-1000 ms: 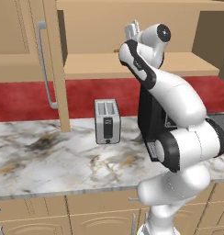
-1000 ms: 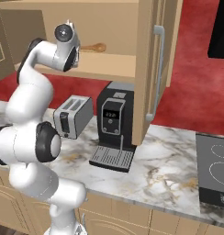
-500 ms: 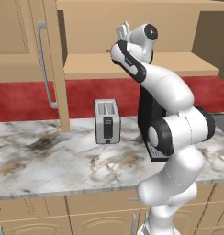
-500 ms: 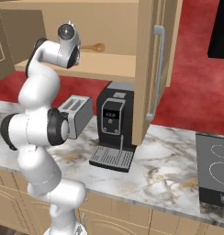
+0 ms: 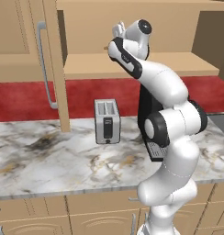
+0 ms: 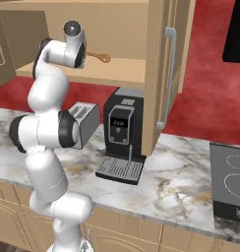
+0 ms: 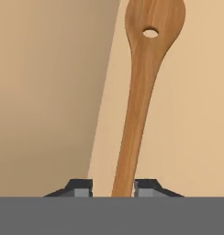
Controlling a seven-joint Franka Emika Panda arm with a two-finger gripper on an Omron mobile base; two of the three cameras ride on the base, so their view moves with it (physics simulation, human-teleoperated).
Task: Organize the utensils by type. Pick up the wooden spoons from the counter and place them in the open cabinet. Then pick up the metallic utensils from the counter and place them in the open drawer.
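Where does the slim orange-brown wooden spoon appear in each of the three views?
Left base view: a small tip of the slim orange-brown wooden spoon left of the arm's wrist.
Right base view: its bowl hangs above the shelf.
Hand view: upright in the centre.
Shared landmark: the tan wooden cabinet shelf.

Kitchen: marble counter (image 5: 49,160), toaster (image 5: 107,121), coffee machine (image 6: 121,135), cabinets (image 6: 159,64).

One wooden spoon (image 7: 146,87), one toaster (image 5: 107,121), one coffee machine (image 6: 121,135), several cabinets (image 6: 123,70), one counter (image 5: 49,160) and one stovetop (image 6: 230,184).
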